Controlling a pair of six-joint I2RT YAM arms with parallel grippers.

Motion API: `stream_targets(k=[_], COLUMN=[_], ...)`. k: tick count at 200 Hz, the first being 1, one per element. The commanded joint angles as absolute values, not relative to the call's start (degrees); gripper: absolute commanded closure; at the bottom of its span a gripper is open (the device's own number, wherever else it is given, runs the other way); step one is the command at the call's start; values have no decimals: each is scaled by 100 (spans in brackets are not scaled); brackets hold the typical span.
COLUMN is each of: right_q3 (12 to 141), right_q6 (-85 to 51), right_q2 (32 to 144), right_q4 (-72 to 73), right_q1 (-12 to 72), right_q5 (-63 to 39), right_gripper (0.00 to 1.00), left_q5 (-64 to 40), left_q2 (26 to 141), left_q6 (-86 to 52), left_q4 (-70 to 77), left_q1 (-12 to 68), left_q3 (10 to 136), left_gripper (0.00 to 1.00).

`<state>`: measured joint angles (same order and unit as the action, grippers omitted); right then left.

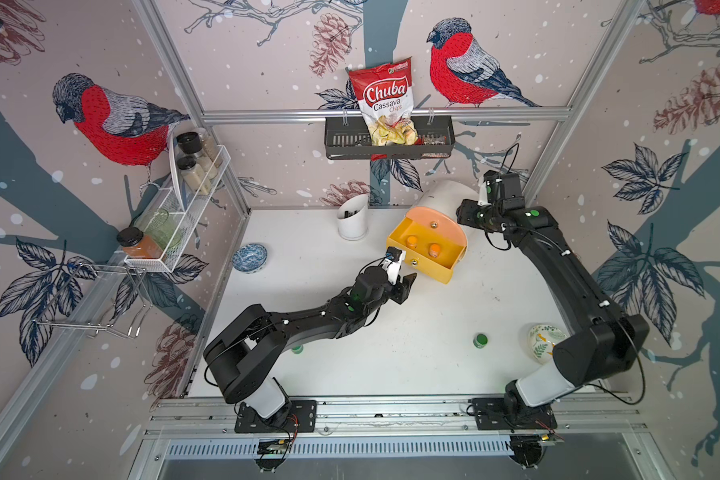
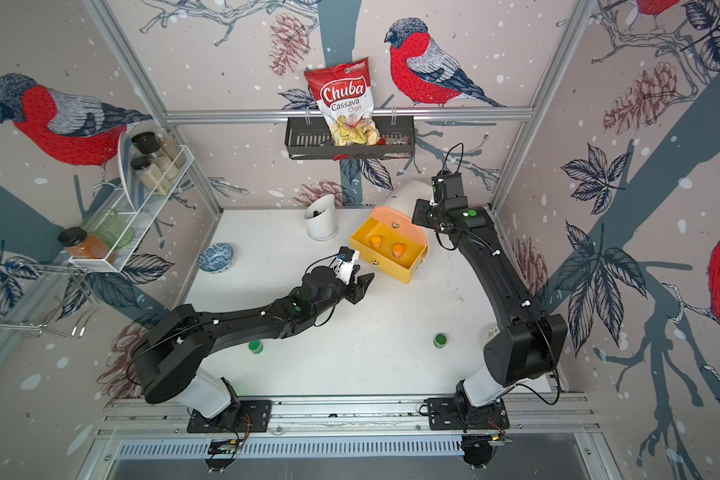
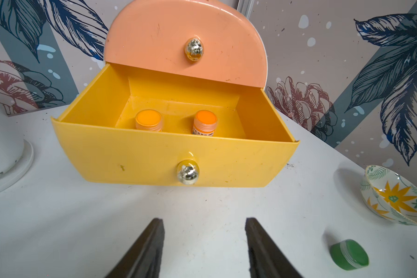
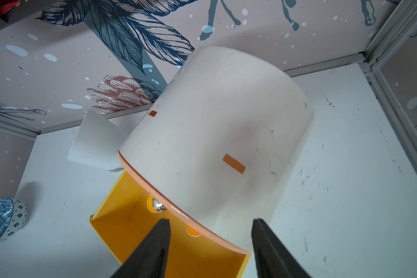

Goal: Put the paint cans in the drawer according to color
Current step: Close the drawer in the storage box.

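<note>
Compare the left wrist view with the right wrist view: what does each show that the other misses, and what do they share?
Only the left wrist view shows the knob on the yellow drawer front, a green paint can, a flowered bowl, and the left gripper, open and empty. Only the right wrist view shows the chest's white curved shell, a blue patterned bowl, and the right gripper, open and empty. Both show the pulled-out yellow drawer, the white holder cup and the peach drawer front.

The drawer (image 3: 130, 158) is yellow, its paint cans (image 3: 148, 119) orange, the bowl (image 1: 242, 249) blue-patterned white.
</note>
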<state>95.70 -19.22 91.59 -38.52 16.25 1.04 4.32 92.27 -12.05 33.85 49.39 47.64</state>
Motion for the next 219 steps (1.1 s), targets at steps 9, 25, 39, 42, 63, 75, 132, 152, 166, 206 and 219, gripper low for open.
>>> stream_targets(k=[9, 25, 39, 42, 63, 75, 132, 152, 166, 206, 219], right_q3=[9858, 9934, 9955, 9962, 10035, 10084, 10213, 10222, 10200, 10137, 10108], right_q6=[-1586, -1506, -1453, -1442, -1368, -1347, -1209, -1193, -1179, -1116, -1096], right_q2=[9460, 9591, 9686, 9704, 9853, 9940, 10192, 10222, 10227, 10247, 10261], right_q4=[-3332, -3163, -3014, -2992, -2854, -2816, -2776, -2777, -2777, -2801, -2822], right_q1=[1523, 1503, 1469, 1467, 1423, 1400, 1389, 1396, 1403, 1421, 1420], right_q5=[-163, -154, -167, -167, -179, -198, -360, -393, -420, -425, -431], right_gripper=[42, 42, 42, 42, 42, 42, 41, 41, 41, 41, 41], left_q5=[381, 425, 500, 501, 509, 501, 453, 379, 301, 293, 262], left_q2=[9552, 9717, 9847, 9871, 10047, 10134, 10327, 10406, 10453, 10553, 10571], left_q6=[-1153, -1142, -1151, -1151, -1158, -1160, -1335, -1378, -1406, -1319, -1297], left_q4=[3943, 3951, 3938, 3942, 3945, 3972, 3989, 3983, 4033, 4008, 4012], left_q1=[4948, 4948, 4939, 4944, 4939, 4933, 4812, 4749, 4712, 4676, 4659], left_q3=[4985, 5098, 5188, 5206, 5312, 5356, 5475, 5528, 5539, 5660, 5686], left_gripper=[49, 53, 54, 54, 54, 54, 60, 61, 61, 63, 65])
